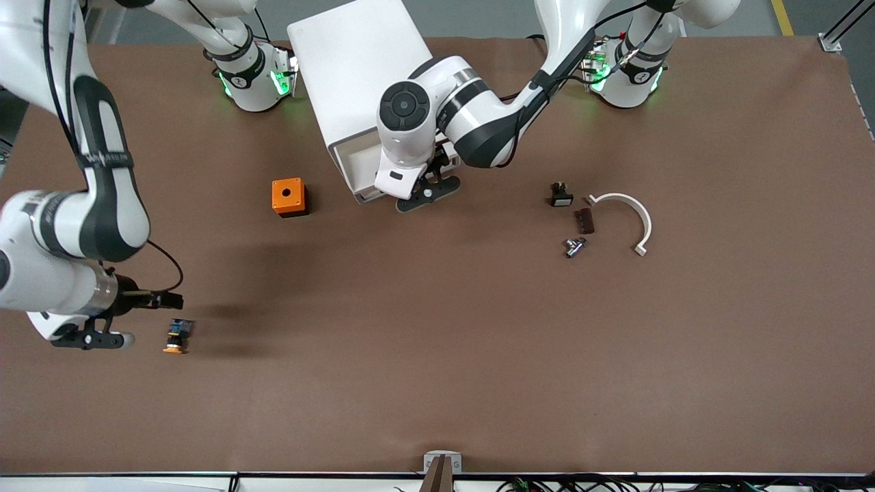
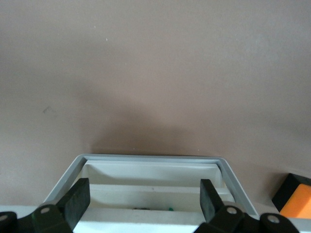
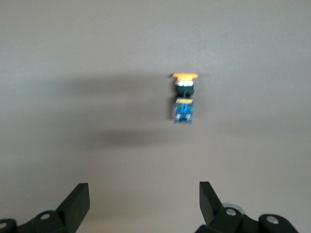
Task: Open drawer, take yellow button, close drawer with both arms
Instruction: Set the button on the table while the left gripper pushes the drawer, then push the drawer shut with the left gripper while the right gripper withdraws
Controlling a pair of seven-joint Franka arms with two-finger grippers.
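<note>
We see the button lying on the table, just beside the empty, wide-open right gripper. The left gripper, open and empty, hangs over the open drawer.

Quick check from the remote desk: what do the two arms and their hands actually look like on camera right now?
Both arms are glossy white with black joint sections and black cables running along them. The left arm has a round black cap at its wrist joint. The right arm carries a small marking on its black band. The left hand and right hand are black, two-fingered. Green lights glow at both bases.
</note>
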